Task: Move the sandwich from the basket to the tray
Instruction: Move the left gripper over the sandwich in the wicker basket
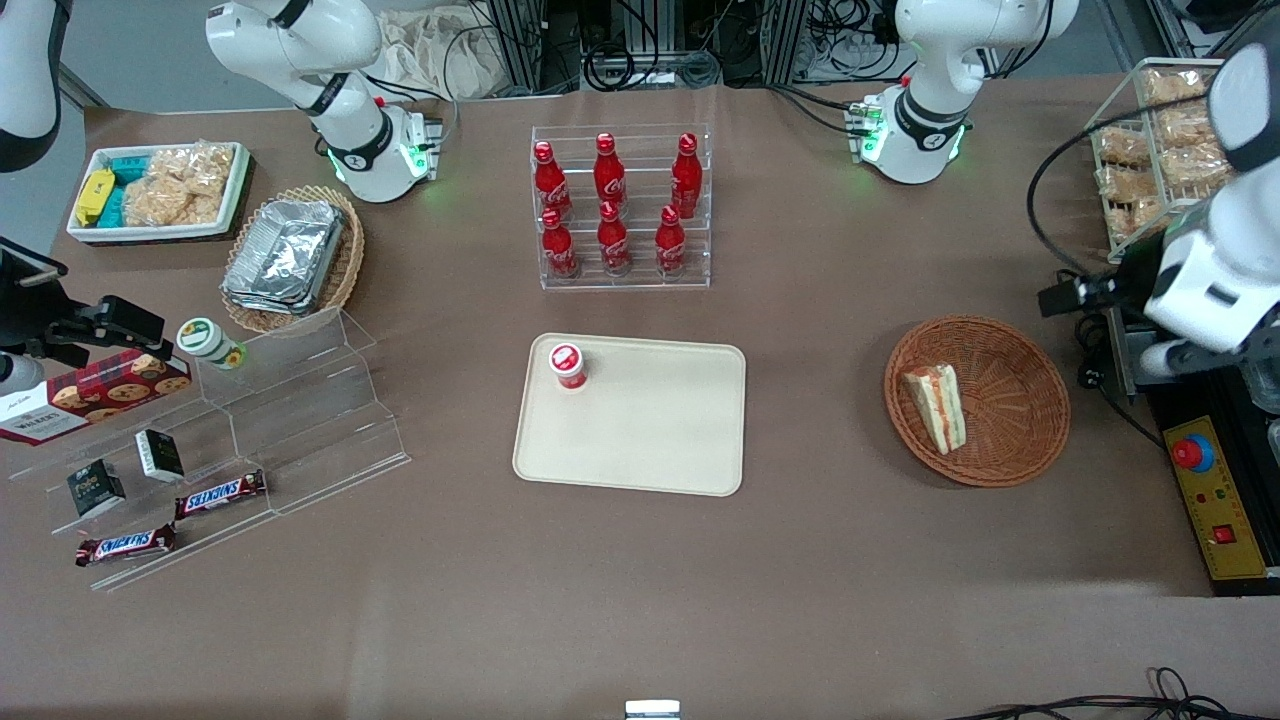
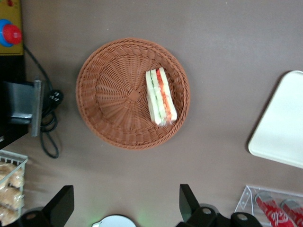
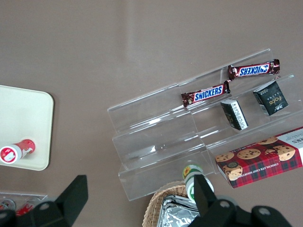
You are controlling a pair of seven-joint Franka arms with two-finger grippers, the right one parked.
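Nearest the front camera, toward the parked arm's end of the table, 2 chocolate bars (image 1: 220,493) and 2 small dark boxes (image 1: 159,455) are seen on a clear stepped stand (image 1: 300,420), with a red cookie box (image 1: 95,393) and a green-lidded jar (image 1: 209,342) on its upper steps. At the middle of the table the tray (image 1: 650,430) is laid flat, and a small red and white cup (image 1: 567,364) is stood on its corner. Toward the working arm's end, well apart from the tray, the basket (image 1: 1015,440) is set on the brown table (image 1: 640,580), and the sandwich (image 1: 936,405) is lain in it, near the rim on the side facing the tray. The gripper (image 2: 124,203) is held above the table just outside the basket's rim, touching nothing; in the left wrist view its fingers (image 2: 60,204) are shown spread wide apart. Farther from the camera, 6 red bottles (image 1: 612,205) are ranged in a clear rack (image 1: 622,275). A tan basket of foil containers (image 1: 290,255) and a white bin of snacks (image 1: 160,190) are placed toward the parked arm's end, and a white wire rack (image 1: 1150,160) of bagged snacks is seen toward the working arm's.
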